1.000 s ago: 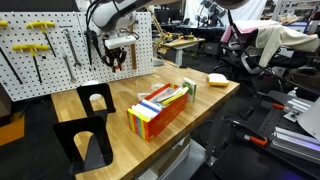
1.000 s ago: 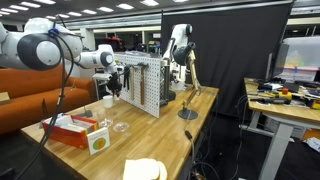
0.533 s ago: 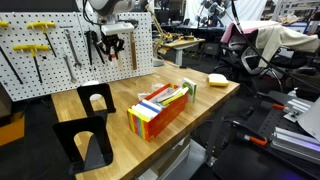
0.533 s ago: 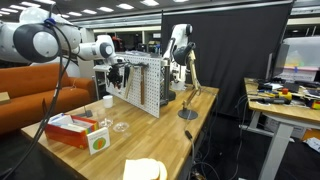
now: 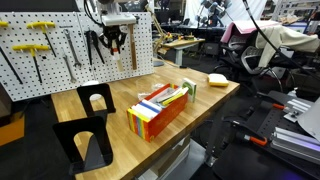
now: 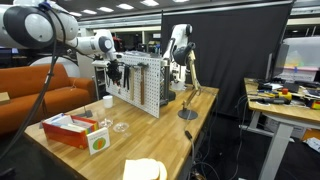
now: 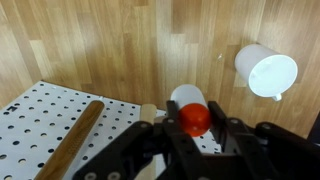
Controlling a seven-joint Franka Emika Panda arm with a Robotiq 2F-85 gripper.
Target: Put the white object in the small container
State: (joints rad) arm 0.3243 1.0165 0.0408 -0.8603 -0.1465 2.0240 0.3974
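The wooden worktop (image 5: 130,88) runs long, with the white pegboard (image 5: 50,45) upright along its far edge. The pincer (image 5: 112,42) hangs high in front of that board. It is clenched on the white object (image 7: 188,98), whose red-orange end shows between the jaws in the wrist view. The small white cup (image 7: 268,72) stands mouth-up on the wood, at about two o'clock from the held piece and well apart from it. To my eye the step is carry and drop. Swing toward two o'clock until the cup's mouth sits squarely beneath the piece, sink close to the rim, then release; dropped from height, so small a piece would likely bounce out.
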